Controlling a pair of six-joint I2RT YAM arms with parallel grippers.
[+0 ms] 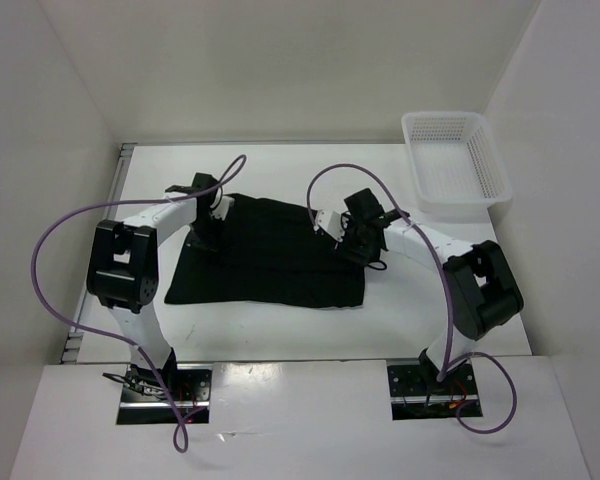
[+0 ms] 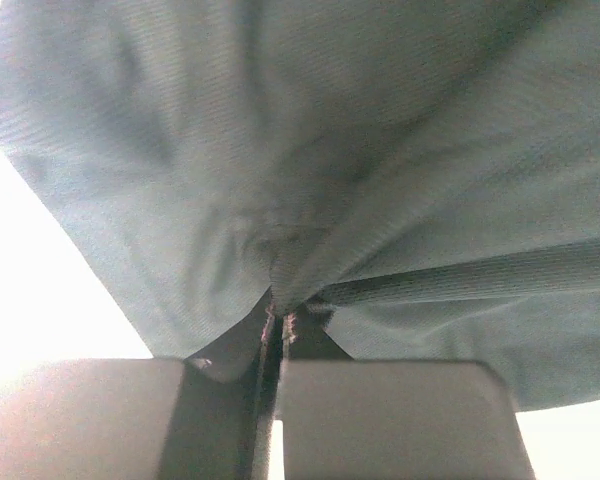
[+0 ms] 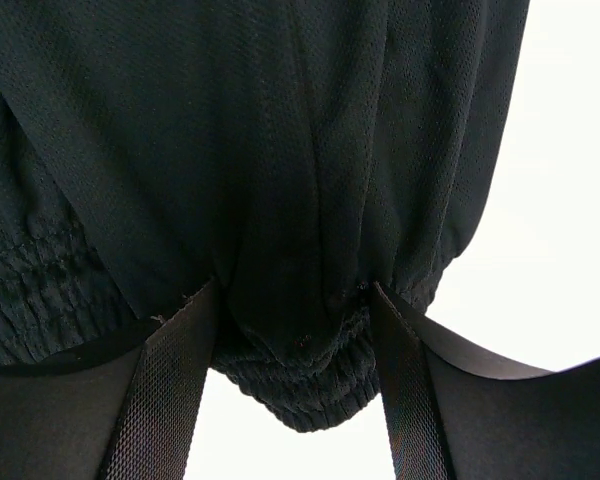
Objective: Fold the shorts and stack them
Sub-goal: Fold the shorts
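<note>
The black shorts [image 1: 270,265] lie spread flat on the white table, between the two arms. My left gripper [image 1: 208,228] is down on their far left part. In the left wrist view its jaws are shut, with a pinch of the shorts' fabric [image 2: 310,200] gathered at the left gripper's [image 2: 278,322] tips. My right gripper [image 1: 353,246] rests at the shorts' right edge. Seen from the right wrist, the right gripper [image 3: 292,305] has its fingers [image 3: 170,380] spread wide, and the bunched elastic waistband [image 3: 300,385] sits loosely between them.
A white mesh basket [image 1: 488,165] stands at the back right of the table, apart from the shorts. White walls close in the table on the left, back and right. Purple cables loop above both arms.
</note>
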